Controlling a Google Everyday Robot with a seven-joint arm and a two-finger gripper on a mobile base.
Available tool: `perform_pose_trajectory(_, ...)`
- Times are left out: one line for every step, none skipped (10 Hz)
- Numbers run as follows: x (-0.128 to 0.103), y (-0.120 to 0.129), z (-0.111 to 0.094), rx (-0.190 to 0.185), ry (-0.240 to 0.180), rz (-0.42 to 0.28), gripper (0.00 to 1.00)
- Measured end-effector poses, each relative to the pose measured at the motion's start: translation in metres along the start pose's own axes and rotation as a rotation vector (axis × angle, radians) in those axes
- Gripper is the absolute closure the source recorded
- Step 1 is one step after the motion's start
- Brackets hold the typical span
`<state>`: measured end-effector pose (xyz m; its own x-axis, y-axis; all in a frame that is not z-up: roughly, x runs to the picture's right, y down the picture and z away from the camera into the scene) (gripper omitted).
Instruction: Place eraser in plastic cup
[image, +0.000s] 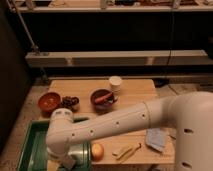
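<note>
While the arm (125, 122) lay across the table's front, the gripper (59, 165) hung well above the tray (30, 150), close to its near wall, jaws spread wide. The eraser (69, 162) showed just beside them, half hidden by the wrist; whether they touched could not be told.
</note>
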<state>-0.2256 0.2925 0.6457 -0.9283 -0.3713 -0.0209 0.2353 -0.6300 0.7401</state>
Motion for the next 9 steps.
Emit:
perform_pose_trajectory(0.007, 0.002, 0.003, 0.007, -0.002, 0.005, 0.20)
perform_pose_trajectory(0.011, 0.004, 0.004, 0.010, -0.004, 0.010, 0.20)
perform_pose_trajectory(0.015, 0.008, 0.006, 0.008, -0.011, 0.014, 0.20)
perform_pose_trajectory(0.019, 0.010, 0.009, 0.001, -0.017, 0.014, 0.20)
perform_pose_trajectory(0.020, 0.012, 0.013, -0.006, -0.022, 0.010, 0.20)
perform_pose_trajectory(0.021, 0.015, 0.019, -0.014, -0.024, 0.009, 0.20)
perform_pose_trajectory(0.022, 0.024, 0.024, -0.026, -0.024, 0.014, 0.20)
perform_pose_trajectory(0.025, 0.029, 0.026, -0.038, -0.024, 0.012, 0.20)
perform_pose_trajectory(0.028, 0.034, 0.028, -0.049, -0.025, 0.003, 0.20)
